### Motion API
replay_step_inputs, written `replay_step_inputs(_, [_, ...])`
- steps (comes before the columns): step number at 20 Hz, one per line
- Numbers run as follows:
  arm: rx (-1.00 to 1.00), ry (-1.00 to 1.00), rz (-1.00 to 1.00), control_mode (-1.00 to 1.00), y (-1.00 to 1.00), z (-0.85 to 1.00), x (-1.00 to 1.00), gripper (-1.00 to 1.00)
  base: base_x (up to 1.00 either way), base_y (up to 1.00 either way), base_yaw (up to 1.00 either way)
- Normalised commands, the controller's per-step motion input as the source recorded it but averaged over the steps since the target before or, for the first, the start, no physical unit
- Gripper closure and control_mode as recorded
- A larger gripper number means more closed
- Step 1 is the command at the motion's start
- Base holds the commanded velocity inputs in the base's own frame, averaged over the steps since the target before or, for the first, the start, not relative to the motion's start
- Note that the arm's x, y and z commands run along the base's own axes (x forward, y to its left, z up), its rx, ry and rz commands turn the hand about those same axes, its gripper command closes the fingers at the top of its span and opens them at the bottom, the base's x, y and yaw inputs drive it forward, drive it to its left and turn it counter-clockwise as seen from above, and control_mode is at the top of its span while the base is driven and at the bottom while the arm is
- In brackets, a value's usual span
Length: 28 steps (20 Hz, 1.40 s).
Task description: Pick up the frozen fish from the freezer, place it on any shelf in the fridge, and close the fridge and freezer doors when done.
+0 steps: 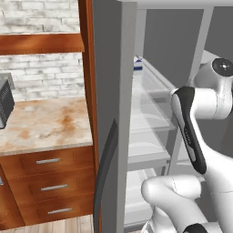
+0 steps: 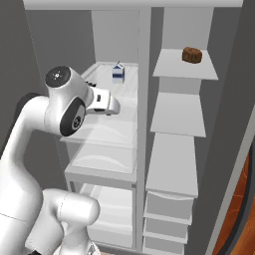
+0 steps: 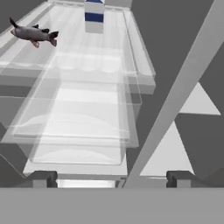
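Pincer (image 3: 112, 177) spread wide, nothing between the tips, aimed into the left compartment over the stacked clear shelves. Sits in front of the upper shelf (image 2: 107, 127) in the right base view, wrist tucked behind the elbow.

Fish (image 3: 34, 33) up and left of the pincer in the hand view, well apart, on the top shelf at its left side, deeper in. Long axis roughly across the hand view, tilted slightly down to the right; tail toward the carton side. Looks to lie flat on the shelf, untouched. Not yet grasped.

Carton (image 3: 94, 16), blue and white, upright at the back of that same shelf, right of the fish and apart from it. Same carton (image 2: 118, 72) visible in the right base view.

Judgement: next move needs a reach forward and to the hand view's left, tips closing across the fish's narrow body. Risk: clipping the shelf lip on the way in.

Divider post (image 2: 144, 124) splits left compartment from the right one. Right side holds plain shelves; brown lump (image 2: 191, 55) on the topmost. Drawers stacked below.

Both doors open; grey door (image 1: 113, 113) edge-on with dark handle in the left base view. Beyond it, marbled surface (image 1: 45, 123) over wood drawers, white brick wall, dark appliance (image 1: 4, 102) at the left edge.
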Motion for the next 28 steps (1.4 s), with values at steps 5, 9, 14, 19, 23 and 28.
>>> replay_step_inputs(5, [0.0, 0.01, 0.0, -1.0, 0.0, 0.0, 0.0, -1.0, 0.0, 0.0, 0.0])
replay_step_inputs(9, [-0.01, 0.0, 0.0, 1.0, -0.11, 0.0, -0.08, -1.0, -0.04, -0.13, 0.0])
replay_step_inputs(14, [0.0, 0.0, 0.0, 1.0, 0.0, 0.0, 0.0, -1.0, -0.16, -0.58, 0.0])
replay_step_inputs(19, [0.0, 0.0, 0.0, 1.0, 0.0, 0.0, 0.0, -1.0, -0.43, -0.37, 0.0])
replay_step_inputs(23, [0.0, 0.0, 0.0, 1.0, 0.0, 0.0, 0.0, -1.0, -0.64, -0.18, 0.0])
replay_step_inputs(28, [0.0, 0.0, 0.0, 1.0, 0.0, 0.0, 0.0, -1.0, -0.69, -0.09, 0.0])
